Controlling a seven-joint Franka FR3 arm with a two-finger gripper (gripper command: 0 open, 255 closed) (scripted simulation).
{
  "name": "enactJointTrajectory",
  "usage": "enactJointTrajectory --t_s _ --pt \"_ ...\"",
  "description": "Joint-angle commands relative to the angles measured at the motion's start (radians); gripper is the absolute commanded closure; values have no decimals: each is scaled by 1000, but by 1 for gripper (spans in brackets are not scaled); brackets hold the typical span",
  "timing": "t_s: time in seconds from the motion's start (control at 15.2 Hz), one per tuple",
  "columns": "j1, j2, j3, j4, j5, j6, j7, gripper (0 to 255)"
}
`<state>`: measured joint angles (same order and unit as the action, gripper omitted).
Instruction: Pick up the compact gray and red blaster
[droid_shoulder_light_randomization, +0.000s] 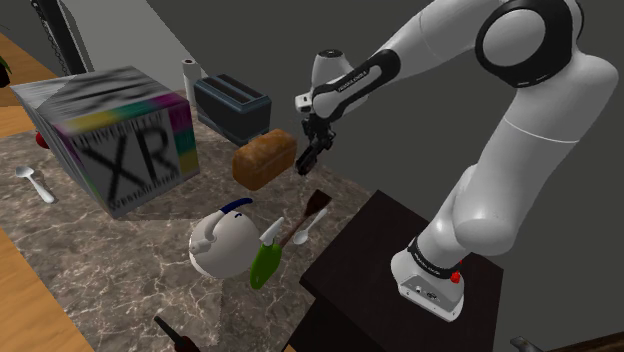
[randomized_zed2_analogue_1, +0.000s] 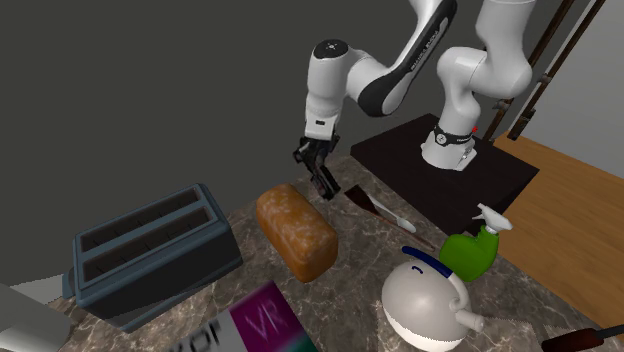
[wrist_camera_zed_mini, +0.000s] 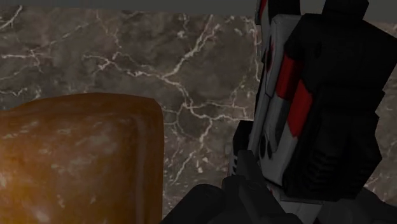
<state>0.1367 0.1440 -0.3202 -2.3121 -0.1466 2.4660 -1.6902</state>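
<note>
marble counter (droid_shoulder_light_randomization: 100, 250) crowded. gripper (randomized_zed2_analogue_1: 318, 168) pinches gray-red blaster (wrist_camera_zed_mini: 280, 114), held clear of surface, just beside bread loaf (randomized_zed2_analogue_1: 295, 230). blaster hangs tilted, likely gripped at one end.

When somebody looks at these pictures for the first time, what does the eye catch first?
The white arm hangs over the marble counter with a gray, red and black blaster clasped in its claw, close beside a brown loaf of bread. On the shoulder view's left stands a big box lettered XR, and nearer the camera a round white kettle beside a green spray bottle.
</note>
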Motion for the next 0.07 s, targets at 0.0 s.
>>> enactJointTrajectory --t_s 0.0 --pt "1 -8 0 1 -2 -8 1 255"
